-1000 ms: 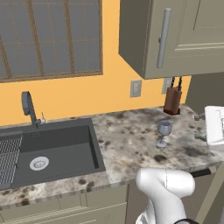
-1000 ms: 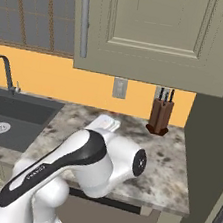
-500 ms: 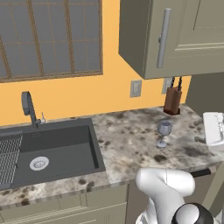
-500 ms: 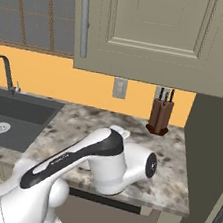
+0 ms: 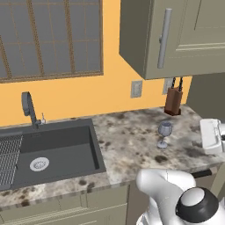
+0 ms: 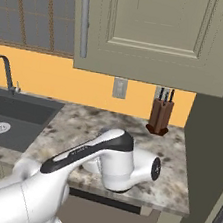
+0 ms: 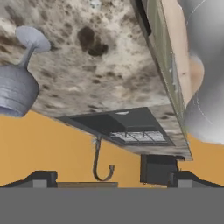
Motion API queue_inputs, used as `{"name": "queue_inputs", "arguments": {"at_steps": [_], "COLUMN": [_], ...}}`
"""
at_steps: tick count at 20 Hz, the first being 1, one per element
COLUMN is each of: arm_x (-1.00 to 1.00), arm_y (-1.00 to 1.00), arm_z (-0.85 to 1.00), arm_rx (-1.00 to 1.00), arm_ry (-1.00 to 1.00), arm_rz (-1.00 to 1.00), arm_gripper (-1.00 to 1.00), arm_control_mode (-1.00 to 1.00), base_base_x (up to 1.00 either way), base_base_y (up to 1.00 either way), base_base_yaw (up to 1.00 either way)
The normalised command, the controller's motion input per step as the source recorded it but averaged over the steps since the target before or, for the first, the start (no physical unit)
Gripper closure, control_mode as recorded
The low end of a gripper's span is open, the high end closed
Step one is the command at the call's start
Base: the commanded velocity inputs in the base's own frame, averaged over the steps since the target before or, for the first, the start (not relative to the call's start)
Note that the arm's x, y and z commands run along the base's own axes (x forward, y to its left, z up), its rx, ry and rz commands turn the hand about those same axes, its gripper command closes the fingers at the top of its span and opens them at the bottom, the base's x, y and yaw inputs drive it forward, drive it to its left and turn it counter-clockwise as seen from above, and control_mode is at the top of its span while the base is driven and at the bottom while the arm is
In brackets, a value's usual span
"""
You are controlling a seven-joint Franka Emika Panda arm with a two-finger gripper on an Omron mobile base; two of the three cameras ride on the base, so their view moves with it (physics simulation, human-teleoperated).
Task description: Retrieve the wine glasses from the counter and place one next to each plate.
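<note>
The gripper (image 7: 107,177), jaws wide and empty, has swung nearer the wine glass (image 5: 164,133).

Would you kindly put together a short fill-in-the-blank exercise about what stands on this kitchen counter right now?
1. The wine glass stands upright on the ____, to the right of the sink.
2. The knife block stands against the ____-coloured wall.
3. The faucet rises behind the ____.
4. The gripper has its jaws ____ and holds nothing.

Missing words: counter; orange; sink; open
</note>
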Motion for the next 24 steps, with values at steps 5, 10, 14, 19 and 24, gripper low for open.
{"name": "queue_inputs", "arguments": {"at_steps": [5,10,14,19,24], "arm_x": [0.49,0.28,0.35,0.34,0.4], "arm_y": [-0.01,-0.06,-0.06,-0.06,-0.04], "arm_z": [-0.37,-0.21,-0.28,-0.25,-0.27], "arm_rx": [0.0,0.0,0.0,0.0,0.0], "arm_ry": [0.08,0.0,0.0,0.0,0.0], "arm_rz": [-0.01,0.0,0.0,0.0,0.0], "arm_gripper": [-1.0,-1.0,-1.0,-1.0,-1.0], "arm_control_mode": [-1.0,-1.0,-1.0,-1.0,-1.0], "base_base_x": [0.0,0.0,0.0,0.0,0.0], "base_base_y": [0.0,0.0,0.0,0.0,0.0], "base_base_yaw": [0.0,0.0,0.0,0.0,0.0]}}
